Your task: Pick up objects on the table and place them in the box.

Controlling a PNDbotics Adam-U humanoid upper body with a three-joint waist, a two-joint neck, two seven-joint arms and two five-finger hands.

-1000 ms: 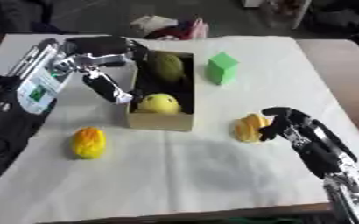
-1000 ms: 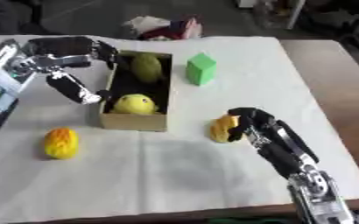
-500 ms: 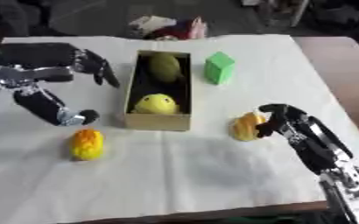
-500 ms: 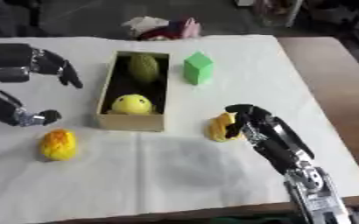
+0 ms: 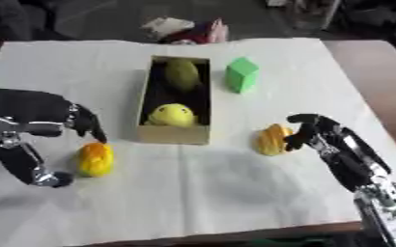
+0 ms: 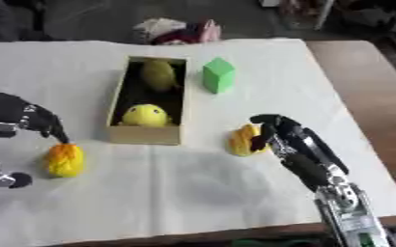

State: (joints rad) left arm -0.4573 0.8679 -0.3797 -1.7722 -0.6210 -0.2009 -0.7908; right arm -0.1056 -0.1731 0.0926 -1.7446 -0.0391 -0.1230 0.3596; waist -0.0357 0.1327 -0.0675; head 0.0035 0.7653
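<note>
Box (image 5: 174, 135) on the table (image 5: 235, 193) holds two yellowish items already, while three remain outside: green block (image 5: 242, 75), orange piece (image 5: 95, 159) under the released left robot hand (image 5: 45, 108), another (image 5: 272, 139) near the curled right robot hand (image 5: 313, 130)

White table covering (image 5: 235, 193); tan cardboard box (image 5: 174, 135), dark inside, holding one olive-green object (image 5: 183, 73) and one bright yellow object (image 5: 173, 115); green block (image 5: 242, 74); two yellow-orange objects (image 5: 95, 159) (image 5: 272, 139); black-and-silver left hand (image 5: 32, 116) and right hand (image 5: 316, 132); brown bare tabletop (image 5: 379, 72).
</note>
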